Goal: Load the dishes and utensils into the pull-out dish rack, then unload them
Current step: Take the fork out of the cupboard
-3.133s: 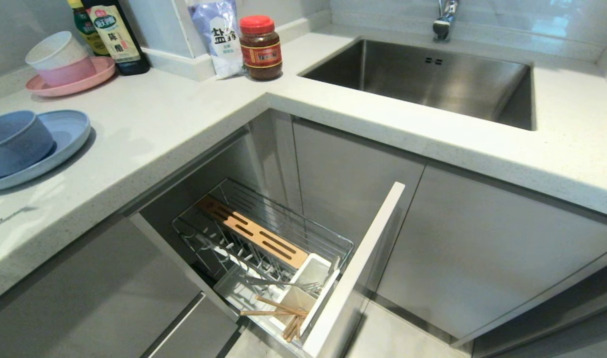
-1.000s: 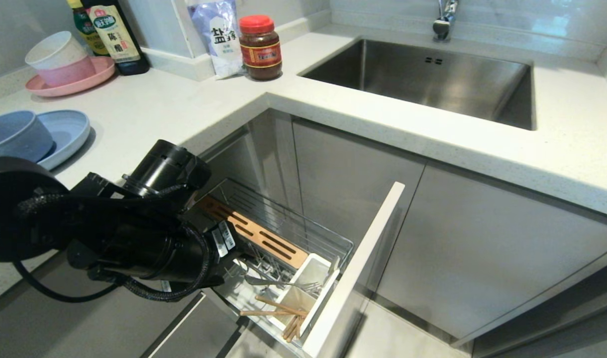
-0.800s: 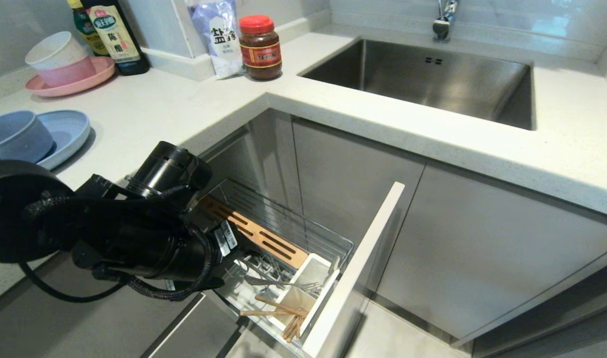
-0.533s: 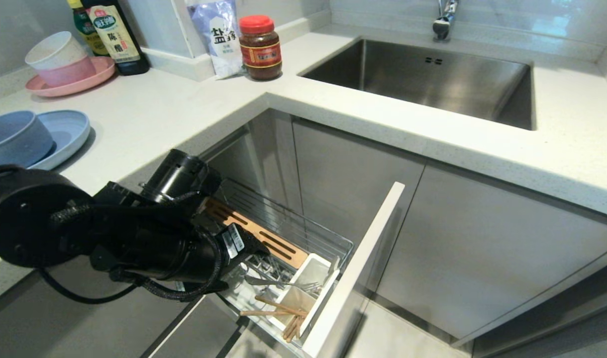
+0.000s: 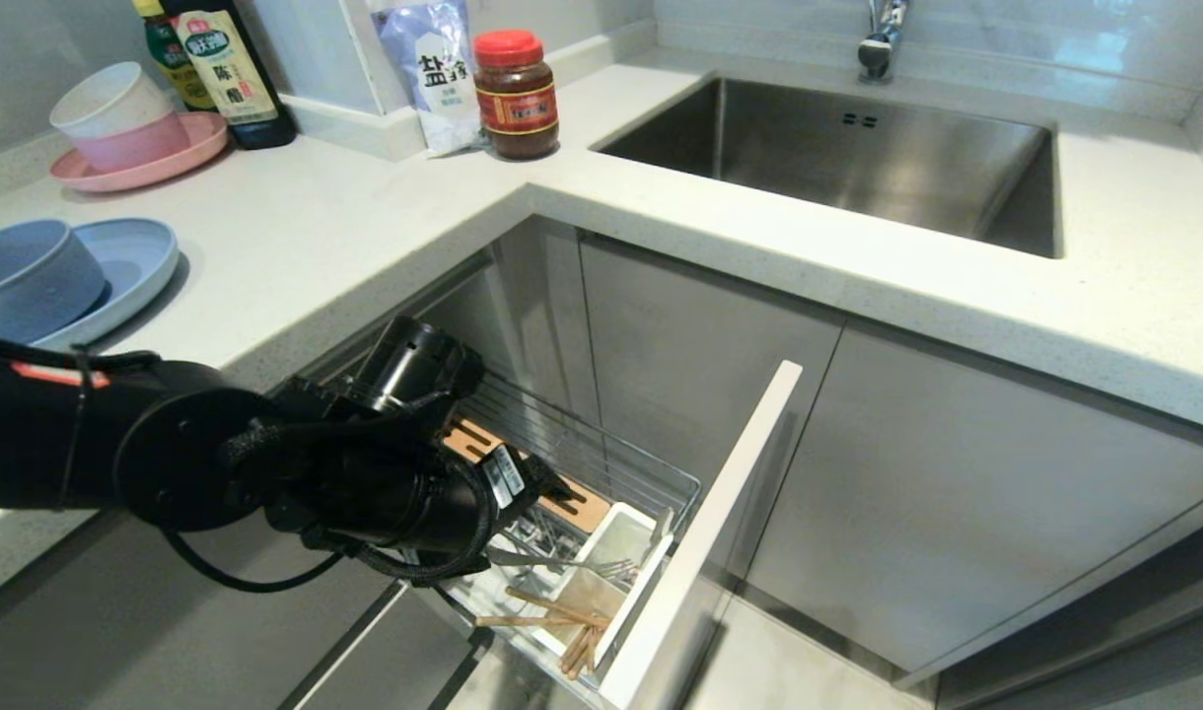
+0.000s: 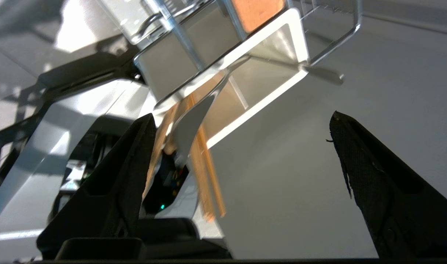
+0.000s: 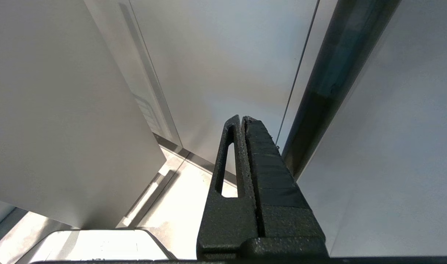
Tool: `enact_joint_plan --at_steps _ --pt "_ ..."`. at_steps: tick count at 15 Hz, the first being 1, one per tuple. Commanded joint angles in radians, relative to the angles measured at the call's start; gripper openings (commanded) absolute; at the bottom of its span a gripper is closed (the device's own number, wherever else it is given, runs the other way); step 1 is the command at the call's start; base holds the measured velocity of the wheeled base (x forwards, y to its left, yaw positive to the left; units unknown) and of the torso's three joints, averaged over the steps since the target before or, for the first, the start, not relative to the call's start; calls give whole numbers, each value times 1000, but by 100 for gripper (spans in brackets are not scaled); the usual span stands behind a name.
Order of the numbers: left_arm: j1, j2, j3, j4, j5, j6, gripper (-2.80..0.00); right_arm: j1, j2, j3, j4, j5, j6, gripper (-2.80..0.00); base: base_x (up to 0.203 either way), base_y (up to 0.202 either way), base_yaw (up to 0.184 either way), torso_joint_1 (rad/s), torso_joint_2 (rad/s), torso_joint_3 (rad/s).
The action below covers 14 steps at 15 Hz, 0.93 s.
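Countertop [image 5: 296,237] holds a bag [image 5: 432,74] marked 盐; left gripper [image 6: 242,121] jaws spread, right gripper [image 7: 243,121] jaws clenched.

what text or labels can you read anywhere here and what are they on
"盐": large dark characters on the white salt bag; the second character and the small print below are too blurred.
"陈醋": on the label of the dark bottle; the green band above is illegible.
Red-lidded jar: label print too small to read.
Sticker on the left arm: unreadable.
Wrist views: no text.
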State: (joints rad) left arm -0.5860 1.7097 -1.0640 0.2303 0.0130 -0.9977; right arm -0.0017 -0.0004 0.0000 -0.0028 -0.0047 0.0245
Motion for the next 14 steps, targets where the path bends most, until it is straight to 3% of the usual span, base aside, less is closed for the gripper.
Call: enact_joint_plan --at_steps 1,14 --pt "0 43 -8 -25 1 -4 0 0 -4 2 0 0 0 -280 0 0 0 0 0 0" --pt "-2 80 -20 -27 -18 -6 0 0 -4 2 0 0 0 -280 0 0 0 0 0 0"
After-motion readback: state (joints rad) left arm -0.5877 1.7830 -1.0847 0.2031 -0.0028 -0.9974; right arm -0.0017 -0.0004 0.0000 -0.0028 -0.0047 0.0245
